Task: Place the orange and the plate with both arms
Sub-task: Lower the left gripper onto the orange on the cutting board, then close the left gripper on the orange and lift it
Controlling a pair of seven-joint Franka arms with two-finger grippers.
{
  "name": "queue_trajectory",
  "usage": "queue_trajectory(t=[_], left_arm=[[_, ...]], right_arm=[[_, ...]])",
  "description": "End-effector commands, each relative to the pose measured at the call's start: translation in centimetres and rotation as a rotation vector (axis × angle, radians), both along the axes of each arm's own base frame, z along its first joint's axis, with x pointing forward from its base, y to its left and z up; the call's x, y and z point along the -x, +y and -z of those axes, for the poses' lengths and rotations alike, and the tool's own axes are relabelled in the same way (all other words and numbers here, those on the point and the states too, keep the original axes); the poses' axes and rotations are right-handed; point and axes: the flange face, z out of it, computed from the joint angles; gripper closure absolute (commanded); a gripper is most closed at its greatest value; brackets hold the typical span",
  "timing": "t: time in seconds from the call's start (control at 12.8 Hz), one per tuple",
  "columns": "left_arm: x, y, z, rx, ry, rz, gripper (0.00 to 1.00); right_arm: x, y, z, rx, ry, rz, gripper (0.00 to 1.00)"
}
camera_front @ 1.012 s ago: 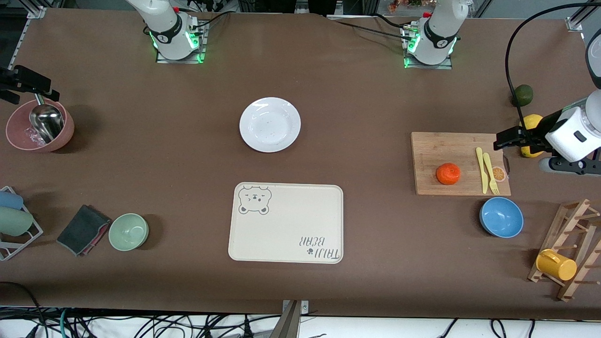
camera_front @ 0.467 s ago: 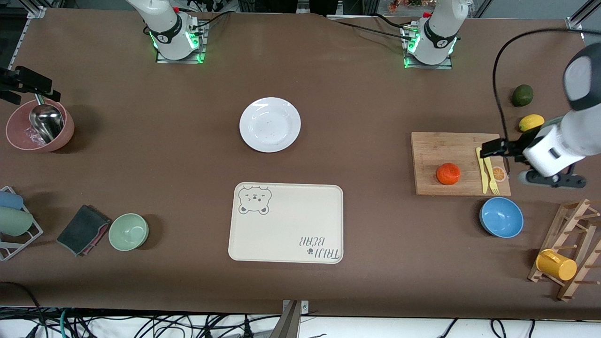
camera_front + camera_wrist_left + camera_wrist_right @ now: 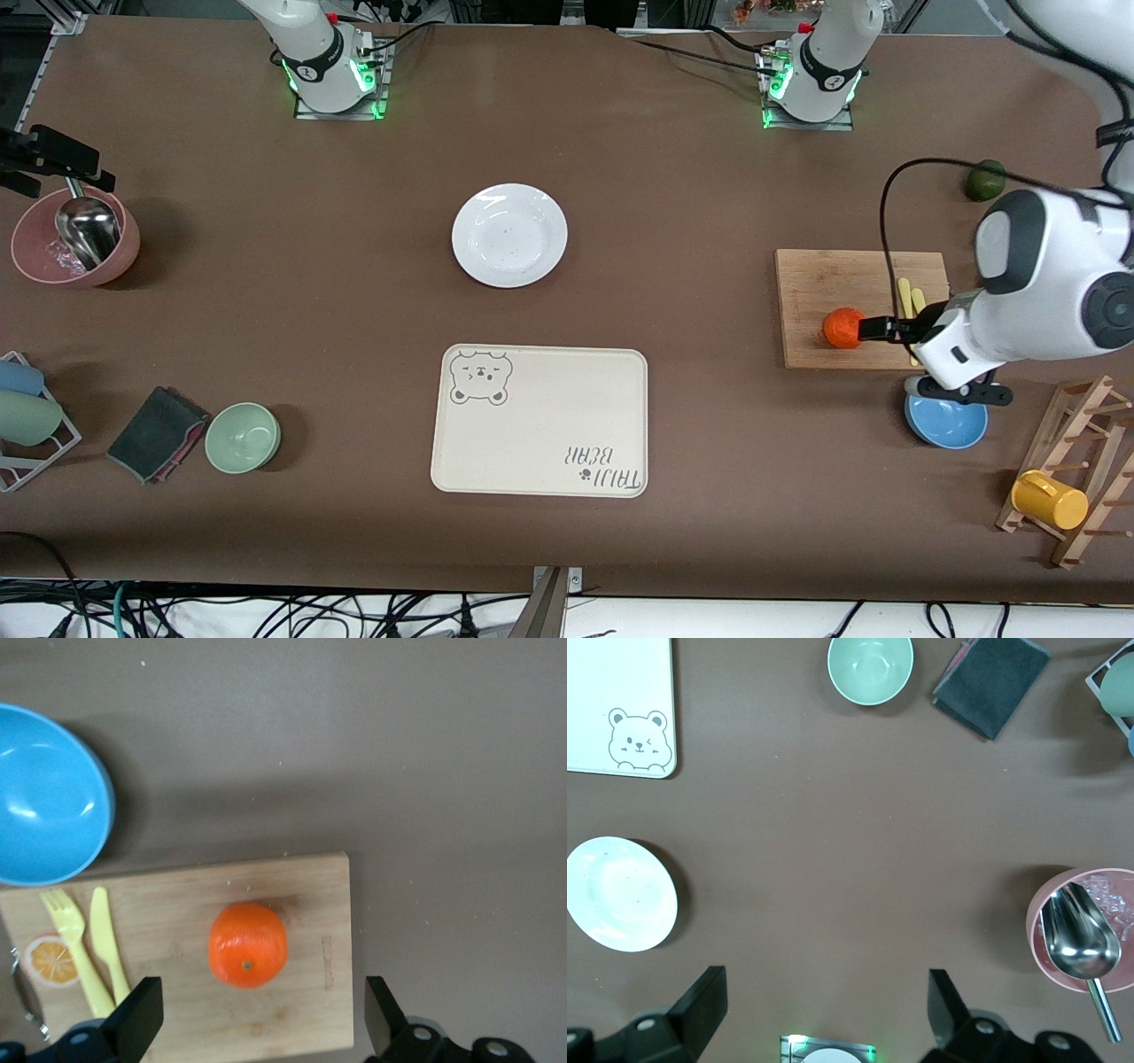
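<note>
left wrist view: orange point(image 3: 247, 944) between open left gripper point(image 3: 257, 1028) fingers.

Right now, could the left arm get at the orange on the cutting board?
Probably yes: the left gripper hangs open right beside the orange, which sits on the cutting board, with nothing covering it.

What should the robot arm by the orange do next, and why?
Probably lower the left gripper straight down around the orange. Its fingers are open and the orange sits between them on the cutting board, not yet grasped. The right gripper waits open over bare table near the plate.
</note>
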Motion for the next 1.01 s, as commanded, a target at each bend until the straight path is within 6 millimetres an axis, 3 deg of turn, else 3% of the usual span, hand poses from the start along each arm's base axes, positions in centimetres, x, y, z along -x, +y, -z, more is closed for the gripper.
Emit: queue_trajectory(t=[0.0, 0.08, 0.23, 0.7, 0.93], left_arm=[[1.9, -0.3, 3.7, 0.005, -0.033, -0.015, 0.0], [3.1, -1.1, 5.6, 0.005, -0.047, -0.005, 0.0], [5.3, -0.9, 8.3, -0.002, -0.098, -0.009, 0.0], [6.3, 0.3, 11.1, -0.104, -0.083, 0.094, 0.0], [8.0, 0.3, 14.4, -0.104, 0.01, 0.101, 0.0]], right_arm=[[0.4, 0.1, -0.2, -0.007, 0.0, -0.009, 0.0], [0.4, 0.2, -0.1, -0.006, 0.0, -0.01, 0.0], [0.3, 0.2, 0.0, -0.006, 0.001, -0.01, 0.0], [0.3, 0.2, 0.0, -0.007, 0.001, -0.012, 0.0], [0.3, 0.2, 0.0, -0.006, 0.001, -0.01, 0.0]])
